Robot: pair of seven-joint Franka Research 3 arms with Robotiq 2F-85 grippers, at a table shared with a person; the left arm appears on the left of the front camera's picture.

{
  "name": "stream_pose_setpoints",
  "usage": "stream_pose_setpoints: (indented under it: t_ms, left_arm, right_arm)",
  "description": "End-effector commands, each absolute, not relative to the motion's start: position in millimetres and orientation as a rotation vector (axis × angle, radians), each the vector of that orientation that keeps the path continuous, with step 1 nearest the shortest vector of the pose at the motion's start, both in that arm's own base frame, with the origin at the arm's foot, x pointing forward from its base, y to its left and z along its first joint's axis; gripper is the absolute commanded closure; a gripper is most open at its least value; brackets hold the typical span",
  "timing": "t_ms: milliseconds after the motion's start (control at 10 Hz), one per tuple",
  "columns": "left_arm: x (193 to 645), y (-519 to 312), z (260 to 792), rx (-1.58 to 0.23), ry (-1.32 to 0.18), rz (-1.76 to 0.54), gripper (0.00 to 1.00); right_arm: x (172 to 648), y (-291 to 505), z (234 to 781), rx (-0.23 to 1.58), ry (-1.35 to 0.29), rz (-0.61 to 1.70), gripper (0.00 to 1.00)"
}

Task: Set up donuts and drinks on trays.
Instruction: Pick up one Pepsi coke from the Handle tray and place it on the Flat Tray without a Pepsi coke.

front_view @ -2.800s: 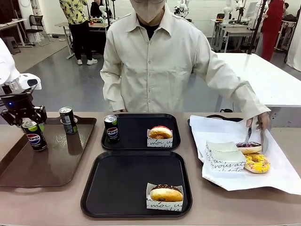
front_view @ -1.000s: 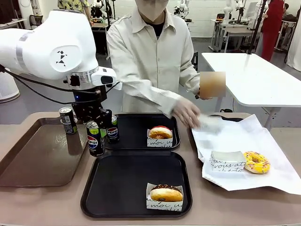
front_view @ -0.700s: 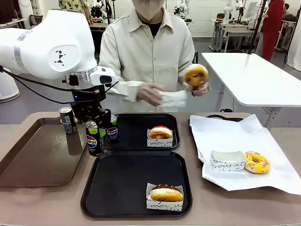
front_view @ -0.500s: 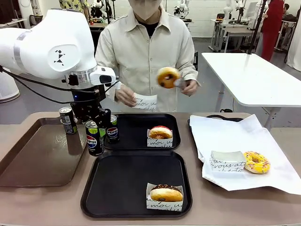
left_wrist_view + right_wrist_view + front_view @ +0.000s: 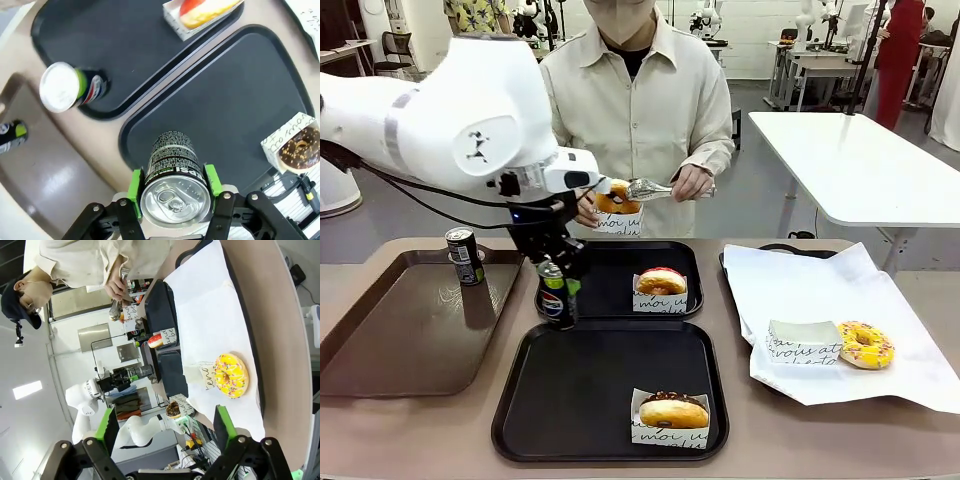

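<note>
While the front view had the left gripper [image 5: 556,283] clamped on a Pepsi can [image 5: 553,304], the near black tray [image 5: 580,390] lay just below its fingers. The left wrist view showed green pads [image 5: 134,187] pinching the can's sides under the silver top, a sound hold for a smooth, stiff, thin-walled, probably full can that might slip. The right wrist view showed the right gripper [image 5: 166,429] wide open, empty.

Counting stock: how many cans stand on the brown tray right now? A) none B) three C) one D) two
C: just one can stands at the far end of the brown tray; the other can is held in the left gripper.
</note>
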State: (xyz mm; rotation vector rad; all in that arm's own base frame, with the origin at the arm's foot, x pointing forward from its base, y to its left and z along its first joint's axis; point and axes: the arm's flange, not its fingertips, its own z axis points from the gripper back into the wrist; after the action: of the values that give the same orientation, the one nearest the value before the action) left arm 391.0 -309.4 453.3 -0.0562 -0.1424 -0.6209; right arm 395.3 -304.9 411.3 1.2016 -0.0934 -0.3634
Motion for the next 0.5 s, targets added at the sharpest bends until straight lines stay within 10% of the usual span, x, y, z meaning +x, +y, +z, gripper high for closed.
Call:
stream_pose_setpoints:
  t_ms: [0,400]
  left_arm:
    - [395.3,-318.8,436.6,-0.091,-0.153,-0.652,0.41]
    - [352.4,-300.5,474.0,-0.147,-0.151,-0.718,0.41]
  right_arm:
    - [395.6,-305.0,412.2,1.218,-0.110,-0.360,0.00]
    - [395.6,-305.0,412.2,1.218,-0.110,-0.360,0.00]
